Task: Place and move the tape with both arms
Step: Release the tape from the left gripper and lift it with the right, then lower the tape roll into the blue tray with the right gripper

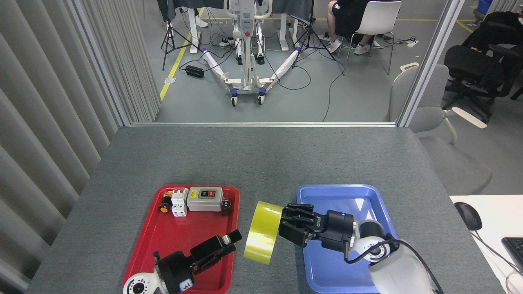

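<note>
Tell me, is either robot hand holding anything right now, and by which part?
Yes. The right gripper holds the tape, its fingers clamped on the roll's right side. The left gripper is off it, holding nothing.

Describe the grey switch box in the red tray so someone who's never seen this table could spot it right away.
On the grey table, find the red tray, left of the blue tray. The switch box lies at its far edge. It is the biggest item there, a light grey rectangular box with a dark panel on top, right of the white breaker block.
</note>
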You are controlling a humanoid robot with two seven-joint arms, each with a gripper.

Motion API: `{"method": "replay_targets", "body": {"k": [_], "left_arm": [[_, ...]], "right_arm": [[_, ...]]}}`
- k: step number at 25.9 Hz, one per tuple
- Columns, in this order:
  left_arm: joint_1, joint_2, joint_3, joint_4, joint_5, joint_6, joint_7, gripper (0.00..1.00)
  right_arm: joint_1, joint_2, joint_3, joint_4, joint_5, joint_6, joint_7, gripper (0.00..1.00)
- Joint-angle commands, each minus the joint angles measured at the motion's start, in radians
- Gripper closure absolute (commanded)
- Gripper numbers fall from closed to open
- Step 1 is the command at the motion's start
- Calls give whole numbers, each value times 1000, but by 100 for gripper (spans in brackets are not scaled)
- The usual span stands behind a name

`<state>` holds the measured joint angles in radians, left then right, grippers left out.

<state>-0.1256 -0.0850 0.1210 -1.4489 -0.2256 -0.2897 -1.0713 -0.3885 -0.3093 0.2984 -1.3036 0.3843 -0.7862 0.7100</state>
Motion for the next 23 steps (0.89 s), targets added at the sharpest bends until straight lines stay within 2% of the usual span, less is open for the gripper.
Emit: {"method": "replay_targets", "body": {"k": [1,3,6,8,10,12,14,15,17,20,23], "left_arm": [[-40,13,77,51,-18,1,4,0],[-49,30,117,53,-72,4,34,0],[-49,65,146,36,-310,-25,217,0],[-40,77,154,-2,-486,-88,432,0],[-17,84,154,-53,-722,-118,728,0],[9,76,152,-97,-1008,-114,985,0],[18,47,144,-111,-1209,-94,1145,0],[29,15,140,-111,-1265,-62,1180,0],[46,-24,131,-105,-1293,9,1185,0],[86,-22,57,-93,-1298,40,1192,0],[93,-25,35,-96,-1299,47,1183,0]], "right_arm": [[51,4,-188,-11,10,1,16,61],[53,4,-297,-10,54,1,16,61],[53,7,-412,-3,169,21,14,62],[43,6,-429,0,237,148,11,62],[39,-16,-423,13,251,294,12,62],[0,-60,-412,64,260,410,19,67],[-33,-119,-354,133,262,495,20,69],[-61,-137,-314,179,262,528,20,69],[-125,-160,-231,262,260,585,20,71],[-204,-220,-64,372,246,662,20,71],[-260,-260,79,406,223,714,22,71]]}}
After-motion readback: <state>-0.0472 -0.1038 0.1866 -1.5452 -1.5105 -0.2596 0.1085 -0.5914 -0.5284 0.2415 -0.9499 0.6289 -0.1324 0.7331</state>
